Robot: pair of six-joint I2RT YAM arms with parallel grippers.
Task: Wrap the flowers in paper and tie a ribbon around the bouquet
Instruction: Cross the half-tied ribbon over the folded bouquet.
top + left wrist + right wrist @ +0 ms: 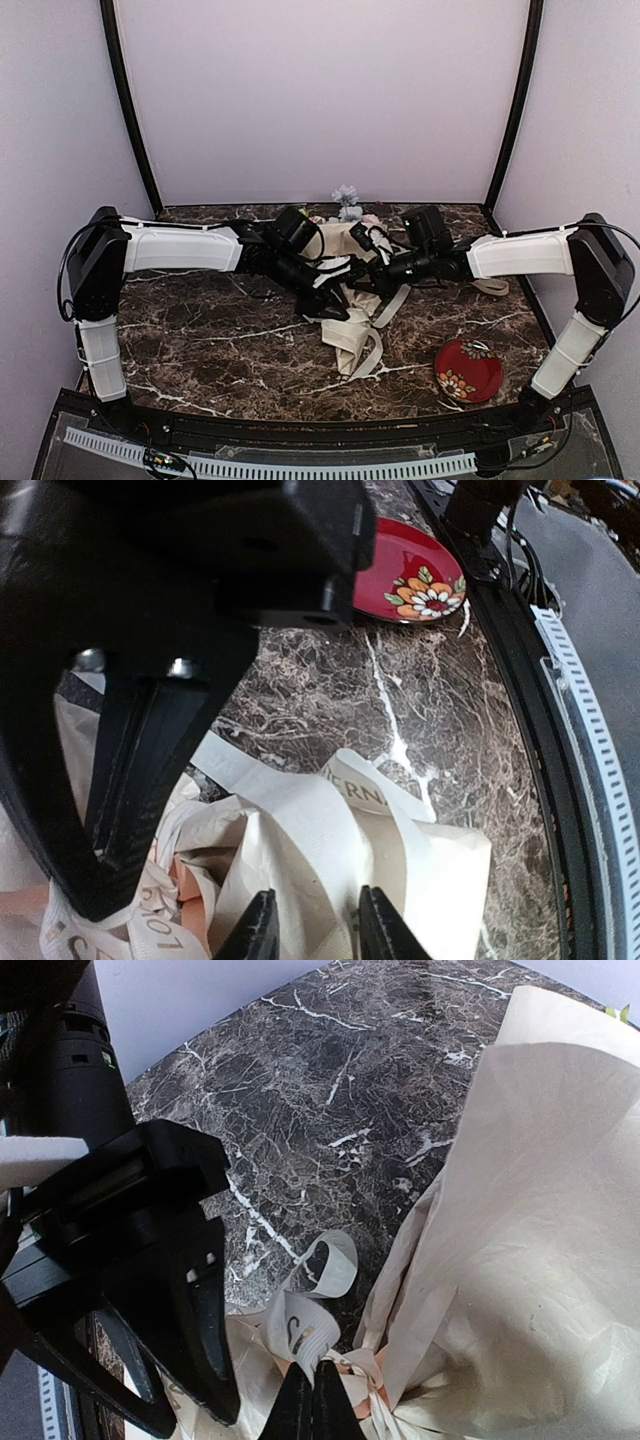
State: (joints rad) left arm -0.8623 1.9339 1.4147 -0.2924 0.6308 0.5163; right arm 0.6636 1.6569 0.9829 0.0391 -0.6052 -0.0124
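- The bouquet (345,262) lay mid-table, paper (540,1260) crumpled.
- Left gripper (312,930) straddled a paper fold, jaws partly parted.
- Right gripper (312,1400) pinched the ribbon (300,1325) tight.

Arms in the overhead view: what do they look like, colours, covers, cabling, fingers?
Both arms match: black joints and motor housings, with white shell covers on the long links. Thin black cables loop off the shoulder joints. The left gripper and right gripper have black fingers tapering to narrow tips, on black angular mounts. I cannot read any markings on them.
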